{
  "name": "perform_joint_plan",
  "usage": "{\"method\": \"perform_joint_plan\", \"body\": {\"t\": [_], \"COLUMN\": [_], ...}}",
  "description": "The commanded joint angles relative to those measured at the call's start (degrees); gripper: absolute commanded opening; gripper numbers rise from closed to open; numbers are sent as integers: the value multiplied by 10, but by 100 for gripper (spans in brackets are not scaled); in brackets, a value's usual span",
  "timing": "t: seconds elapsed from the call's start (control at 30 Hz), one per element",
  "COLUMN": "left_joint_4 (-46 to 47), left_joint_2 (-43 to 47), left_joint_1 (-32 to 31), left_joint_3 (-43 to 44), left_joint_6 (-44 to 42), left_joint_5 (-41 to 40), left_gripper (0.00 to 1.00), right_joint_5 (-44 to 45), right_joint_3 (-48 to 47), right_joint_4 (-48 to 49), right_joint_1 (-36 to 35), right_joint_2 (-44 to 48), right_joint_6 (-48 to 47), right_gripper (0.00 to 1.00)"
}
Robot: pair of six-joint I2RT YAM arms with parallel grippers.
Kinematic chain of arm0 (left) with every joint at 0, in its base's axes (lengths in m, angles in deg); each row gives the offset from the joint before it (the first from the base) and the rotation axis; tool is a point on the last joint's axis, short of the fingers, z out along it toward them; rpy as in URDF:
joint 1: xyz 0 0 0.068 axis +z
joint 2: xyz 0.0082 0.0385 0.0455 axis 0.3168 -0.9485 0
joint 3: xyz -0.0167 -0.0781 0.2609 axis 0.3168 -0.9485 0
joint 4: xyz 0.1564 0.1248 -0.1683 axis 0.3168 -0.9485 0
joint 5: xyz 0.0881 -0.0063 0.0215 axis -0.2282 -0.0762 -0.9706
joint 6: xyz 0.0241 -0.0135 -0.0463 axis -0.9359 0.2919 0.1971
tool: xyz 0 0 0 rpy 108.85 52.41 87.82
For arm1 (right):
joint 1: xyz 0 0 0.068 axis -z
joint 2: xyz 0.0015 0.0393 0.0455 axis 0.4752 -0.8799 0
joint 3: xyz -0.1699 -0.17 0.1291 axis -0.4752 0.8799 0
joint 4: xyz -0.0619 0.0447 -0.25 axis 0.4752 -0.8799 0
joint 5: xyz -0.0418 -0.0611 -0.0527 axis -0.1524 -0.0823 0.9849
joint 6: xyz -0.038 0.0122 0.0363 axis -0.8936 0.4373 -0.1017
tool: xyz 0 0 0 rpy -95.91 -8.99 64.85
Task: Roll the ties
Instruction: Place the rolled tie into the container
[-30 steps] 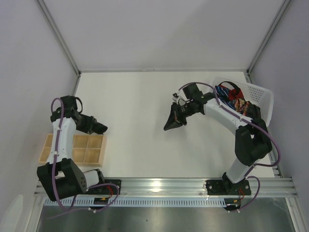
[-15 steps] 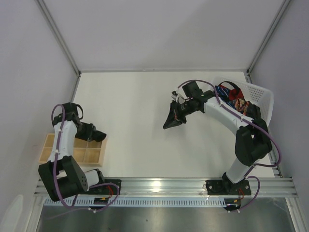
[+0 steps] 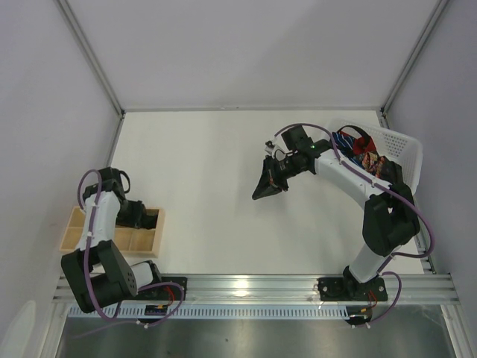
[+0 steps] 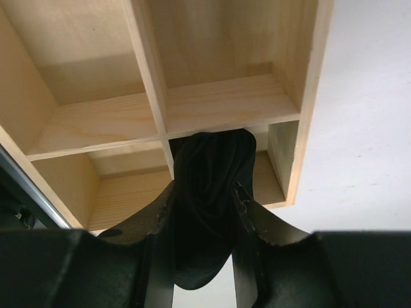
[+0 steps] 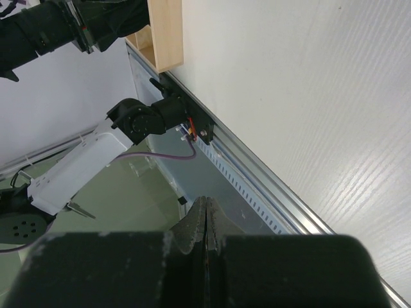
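The left gripper (image 3: 149, 217) has drawn back over the wooden tray (image 3: 74, 233), clamped on the rolled black tie (image 4: 209, 163), which sits between its fingers (image 4: 160, 221) above 1 compartment. The right gripper (image 3: 265, 189) hangs clenched, empty.

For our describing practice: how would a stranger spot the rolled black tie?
Start at the wooden divided tray on the left. The left gripper hangs over it, shut on the rolled black tie. The other ties are colourful and sit in the white basket at right.
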Motion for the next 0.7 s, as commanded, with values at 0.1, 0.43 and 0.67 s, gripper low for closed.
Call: {"method": "perform_joint_plan", "body": {"t": [0.1,0.43,0.67], "left_joint_4": [-11,-34,-69], "left_joint_2": [-26,-138,-147], "left_joint_1": [6,-8,-26], "left_joint_3": [0,57,111], "left_joint_6": [29,72,90], "left_joint_5": [-16,-10,-28], "left_gripper": [0,0,0], "right_joint_5": [-3,-5,-3], "right_joint_3": [-22,-21,-21], "right_joint_4": [-4,-4,-7], "right_joint_1": [2,6,10], "right_joint_2": [-4,-7,-9], "right_joint_6": [-3,-3,-6], "right_gripper": [0,0,0]}}
